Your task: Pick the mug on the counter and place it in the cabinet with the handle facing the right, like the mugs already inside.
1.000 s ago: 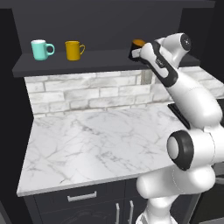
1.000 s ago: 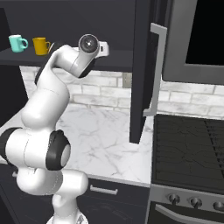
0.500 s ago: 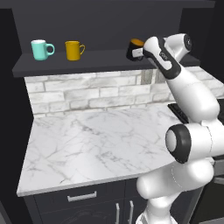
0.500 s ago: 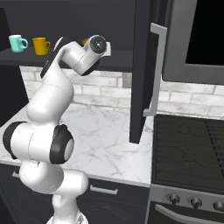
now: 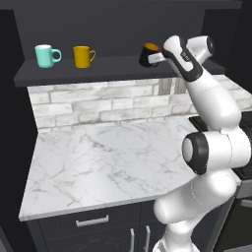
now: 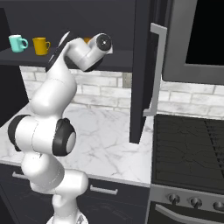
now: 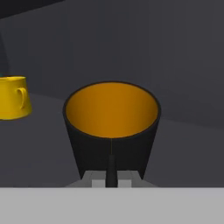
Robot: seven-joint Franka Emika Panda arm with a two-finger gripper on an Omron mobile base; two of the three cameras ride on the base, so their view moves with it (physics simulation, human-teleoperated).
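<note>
Black mug [image 5: 149, 53], orange inside: gripped in closed claw [image 5: 156, 58] at cabinet shelf [image 5: 74, 73], right of yellow-orange mug [image 5: 83, 56] and teal mug [image 5: 46, 55]. Marble worktop [image 5: 108, 162] below.

Cabinet shelf [image 5: 98, 69]: dark, open-fronted, set above the brick backsplash. Teal mug [image 5: 45, 55] stands upright on it at the 9 o'clock end, handle toward 3 o'clock. Yellow-orange mug [image 5: 82, 56] stands just beside it on the 3 o'clock side, handle likewise toward 3 o'clock.

Counter [image 5: 108, 162]: white marble slab with grey veins, below the shelf, atop dark drawers [image 5: 93, 222] with silver handles.
</note>
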